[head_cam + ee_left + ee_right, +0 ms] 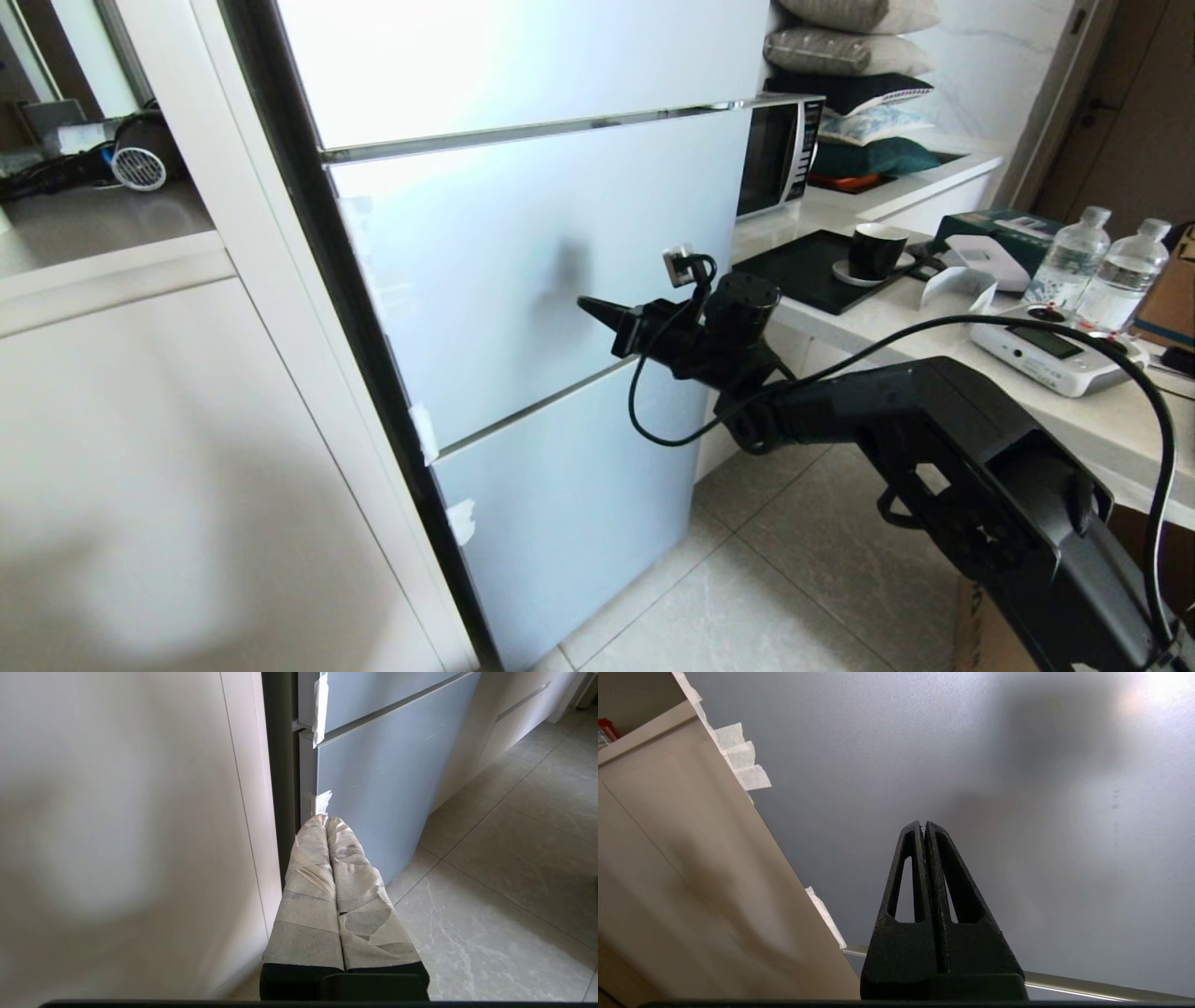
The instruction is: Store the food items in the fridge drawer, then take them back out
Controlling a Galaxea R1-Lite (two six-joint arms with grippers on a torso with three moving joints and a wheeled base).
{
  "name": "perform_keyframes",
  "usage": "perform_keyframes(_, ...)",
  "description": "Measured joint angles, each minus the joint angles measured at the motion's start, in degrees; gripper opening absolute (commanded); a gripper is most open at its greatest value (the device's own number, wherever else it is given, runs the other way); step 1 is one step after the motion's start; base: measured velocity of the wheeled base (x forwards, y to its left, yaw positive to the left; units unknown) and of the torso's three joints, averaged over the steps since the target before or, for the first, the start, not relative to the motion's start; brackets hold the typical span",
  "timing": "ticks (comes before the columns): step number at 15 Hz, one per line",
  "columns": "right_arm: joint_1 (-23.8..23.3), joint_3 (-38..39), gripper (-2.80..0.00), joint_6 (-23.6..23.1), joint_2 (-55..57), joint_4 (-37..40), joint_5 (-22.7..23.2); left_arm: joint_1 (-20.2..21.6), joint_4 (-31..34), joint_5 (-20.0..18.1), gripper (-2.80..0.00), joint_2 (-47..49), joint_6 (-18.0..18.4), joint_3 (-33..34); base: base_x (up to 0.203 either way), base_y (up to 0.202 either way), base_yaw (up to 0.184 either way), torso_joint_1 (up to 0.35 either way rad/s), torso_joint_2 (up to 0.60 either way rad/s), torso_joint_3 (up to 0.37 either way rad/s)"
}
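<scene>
A white cabinet panel [168, 448] fills the left of the scene, with a hair dryer [140, 161] seen on a shelf at the far left. Next to the panel stands the fridge [523, 280], all its pale blue fronts closed and scraps of white tape [425, 431] stuck along its left edge. The fridge drawer and the food items are nowhere to be seen; with every front shut, their place cannot be told. The left gripper [327, 820], its fingers wrapped in tape and pressed together, is held well above the floor tiles [504, 872], pointing at the left edge of the lowest fridge door. The right gripper [590, 306] is raised in front of the middle fridge door, its black fingers [924, 858] closed tip to tip on nothing, just short of the door's surface. To the right, a counter [1074, 420] carries a microwave [780, 154], a black tray [808, 271] with a dark cup [876, 250], two water bottles [1102, 261] and a white device [1050, 350]. Pillows [854, 56] are stacked at the far end.
</scene>
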Motion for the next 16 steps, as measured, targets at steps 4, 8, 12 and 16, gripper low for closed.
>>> perform_keyframes(4, 0.34, 1.55, -2.8, -0.58, -0.38, -2.68, -1.34, 0.0, 0.01, 0.01, -2.8, 0.0, -0.01, 0.0, 0.0, 0.0, 0.0, 0.0, 0.0, 0.0)
perform_keyframes(8, 0.67, 18.15, -2.8, -3.29, -11.09, -3.32, -3.25, 0.02, 0.0, 0.01, -2.8, 0.0, 0.0, 0.0, 0.0, 0.0, 0.0, 0.0, 0.0, 0.0)
perform_keyframes(12, 0.94, 45.96, -2.8, -12.37, -36.22, 0.45, -7.61, 0.0, 0.0, 0.01, -2.8, 0.0, 0.0, 0.0, 0.0, 0.0, 0.0, 0.0, 0.0, 0.0)
perform_keyframes(16, -1.94, 73.21, -2.8, -22.4, -67.8, 11.89, -21.54, 0.0, 0.01, 0.01, -2.8, 0.0, -0.01, 0.0, 0.0, 0.0, 0.0, 0.0, 0.0, 0.0)
